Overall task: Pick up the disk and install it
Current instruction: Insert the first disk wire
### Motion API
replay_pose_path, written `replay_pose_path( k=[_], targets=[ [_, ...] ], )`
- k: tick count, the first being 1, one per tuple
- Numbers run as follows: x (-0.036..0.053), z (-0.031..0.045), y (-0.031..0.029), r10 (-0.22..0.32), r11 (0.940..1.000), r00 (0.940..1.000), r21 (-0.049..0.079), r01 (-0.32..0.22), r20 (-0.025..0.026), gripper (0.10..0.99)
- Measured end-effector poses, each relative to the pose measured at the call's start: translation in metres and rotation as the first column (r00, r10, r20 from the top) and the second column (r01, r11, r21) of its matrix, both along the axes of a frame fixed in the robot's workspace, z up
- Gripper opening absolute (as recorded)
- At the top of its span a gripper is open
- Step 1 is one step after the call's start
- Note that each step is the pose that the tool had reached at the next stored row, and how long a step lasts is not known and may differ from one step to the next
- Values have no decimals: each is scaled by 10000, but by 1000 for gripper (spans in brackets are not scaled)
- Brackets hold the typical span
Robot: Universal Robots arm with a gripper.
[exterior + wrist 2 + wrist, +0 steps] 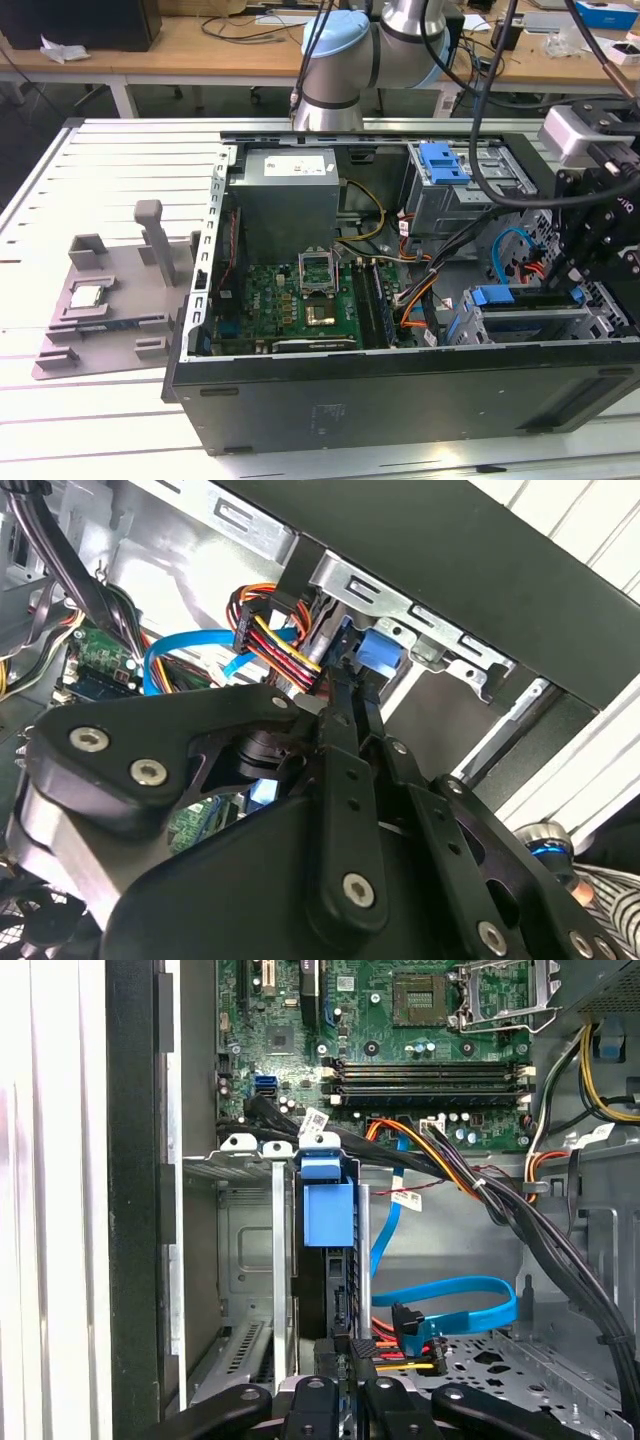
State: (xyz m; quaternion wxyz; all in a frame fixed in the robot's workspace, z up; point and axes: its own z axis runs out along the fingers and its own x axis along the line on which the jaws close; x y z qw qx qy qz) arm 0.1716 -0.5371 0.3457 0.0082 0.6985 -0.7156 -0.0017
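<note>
On the exterior view's left, a grey fixture plate (100,310) lies on the white slatted counter (60,200), carrying a small silver chip (86,296). Beside it the open computer case (400,390) shows its green motherboard (290,300); no writing on it can be read. At the exterior view's right the black pincer (578,272) reaches into the drive cage (530,320). The first wrist view shows what the exterior hides: the disk (327,1250) stands on edge in a cage slot, blue carrier tab up. The pincer (350,1360) is closed on the disk's edge, its fingers (345,715) held slightly apart by it.
</note>
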Motion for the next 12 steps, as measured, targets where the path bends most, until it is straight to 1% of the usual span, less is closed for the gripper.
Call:
replay_pose_path(
  k=[2, 4, 7, 12],
  targets=[
    [0, -3, -1, 0, 10000, 10000, 95, 0, 0, 169],
    [0, -7, -4, 0, 9999, 10000, 134, 0, 0, 169],
    [0, -12, -21, 0, 9999, 10000, 144, 0, 0, 169],
    [0, -22, -22, 0, 9998, 10000, 194, 0, 0, 169]
  ],
)
